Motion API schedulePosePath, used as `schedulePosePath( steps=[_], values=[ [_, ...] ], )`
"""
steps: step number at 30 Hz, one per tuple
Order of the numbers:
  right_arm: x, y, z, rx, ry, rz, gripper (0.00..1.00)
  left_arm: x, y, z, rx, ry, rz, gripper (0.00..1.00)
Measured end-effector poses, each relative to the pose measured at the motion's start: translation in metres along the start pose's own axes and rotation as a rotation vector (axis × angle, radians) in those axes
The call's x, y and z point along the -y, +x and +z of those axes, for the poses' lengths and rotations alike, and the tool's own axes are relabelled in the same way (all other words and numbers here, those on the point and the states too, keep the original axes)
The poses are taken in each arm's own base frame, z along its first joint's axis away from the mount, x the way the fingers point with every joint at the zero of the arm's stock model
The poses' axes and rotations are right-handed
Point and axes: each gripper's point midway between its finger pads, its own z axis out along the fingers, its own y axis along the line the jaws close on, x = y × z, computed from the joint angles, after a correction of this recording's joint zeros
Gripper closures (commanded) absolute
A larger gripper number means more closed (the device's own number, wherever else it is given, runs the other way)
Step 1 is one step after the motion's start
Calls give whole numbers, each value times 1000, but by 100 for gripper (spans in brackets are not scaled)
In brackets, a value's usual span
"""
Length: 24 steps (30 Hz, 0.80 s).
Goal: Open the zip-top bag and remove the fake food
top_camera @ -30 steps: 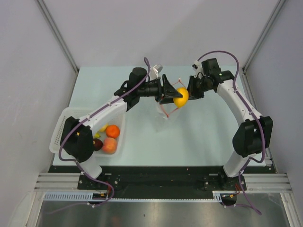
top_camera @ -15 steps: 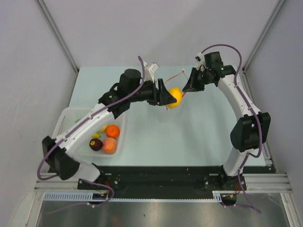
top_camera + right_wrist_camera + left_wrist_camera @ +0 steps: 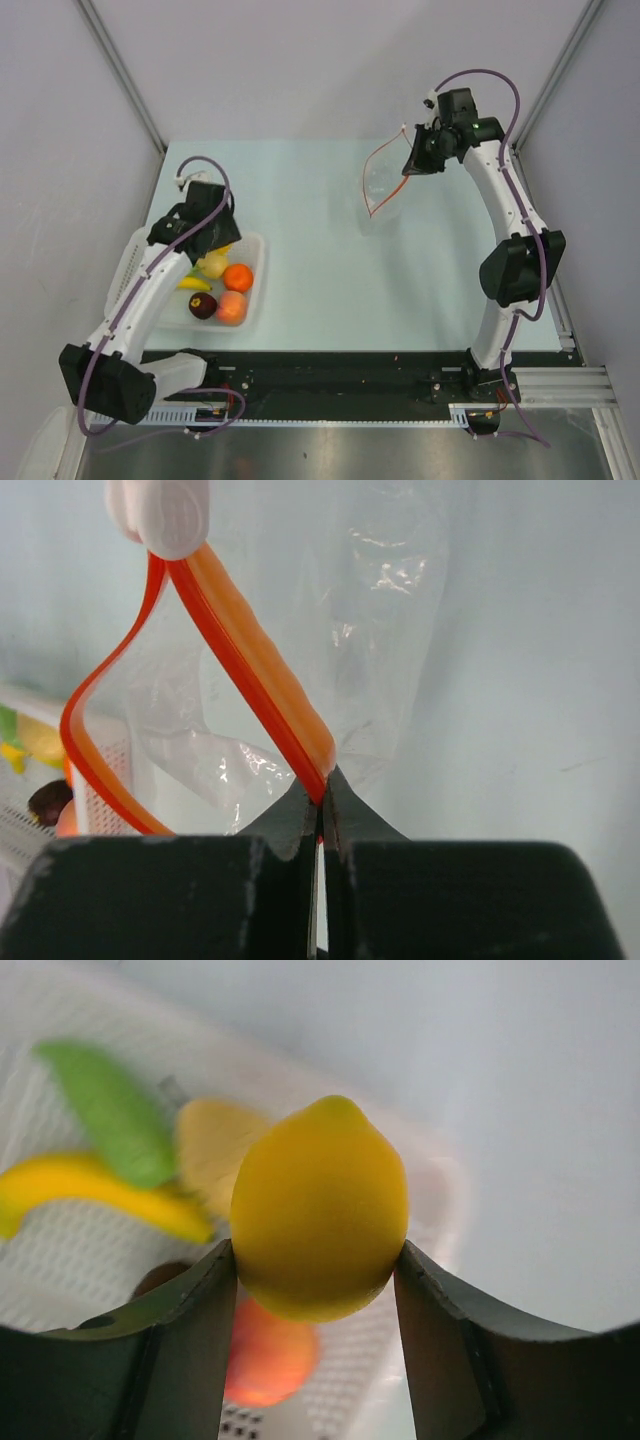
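A yellow lemon [image 3: 320,1210], one piece of the fake food, sits between the fingers of my left gripper [image 3: 315,1252], which is shut on it. That gripper [image 3: 203,238] hovers over the white mesh basket [image 3: 127,268] at the left. In the basket lie a banana [image 3: 100,1192], a green piece [image 3: 112,1110], an orange [image 3: 238,277], a peach-coloured fruit [image 3: 231,308] and a dark purple one [image 3: 203,305]. My right gripper [image 3: 322,802] is shut on the red-orange zip strip of the zip-top bag [image 3: 330,610]. The bag [image 3: 378,185] hangs open above the far right of the table, and I see nothing inside it.
The pale table [image 3: 320,280] is flanked by grey walls on both sides. A white slider tab [image 3: 160,515] sits at the far end of the zip strip. The basket stands at the table's near left edge.
My left arm has swung from the table's middle to the left, carrying the lemon out of the bag to above the basket. The right gripper has drawn back and right with the bag.
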Motion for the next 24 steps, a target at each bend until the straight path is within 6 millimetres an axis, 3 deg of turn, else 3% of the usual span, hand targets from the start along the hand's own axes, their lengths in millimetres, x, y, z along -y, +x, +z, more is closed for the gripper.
schedulePosePath(
  steps=[2, 4, 7, 10, 13, 14, 16, 20, 23, 24],
  values=[
    [11, -3, -4, 10, 48, -8, 100, -48, 31, 18, -83, -161, -23, 100],
    [24, -5, -9, 16, 109, -20, 100, -80, 60, 25, -168, -269, -40, 100],
    [40, -8, -15, 28, 191, -35, 100, -103, 89, 27, -260, -358, -68, 100],
    [47, -7, -18, 25, 229, -49, 100, -108, 101, 33, -309, -389, -88, 97],
    [47, -5, -18, 19, 241, -60, 100, -110, 114, 39, -367, -411, -90, 69],
    [45, -4, -18, 18, 240, -65, 100, -110, 117, 41, -381, -414, -91, 52],
    [37, -6, -15, 19, 223, -77, 100, -111, 121, 42, -393, -414, -95, 33],
    [9, -19, 8, 35, 148, -102, 98, -112, 126, 39, -393, -405, -107, 22],
    [-9, -24, 41, 23, 84, -91, 92, -110, 118, 31, -353, -375, -122, 13],
    [-13, -24, 51, 16, 65, -85, 84, -108, 115, 27, -333, -361, -126, 6]
  ],
)
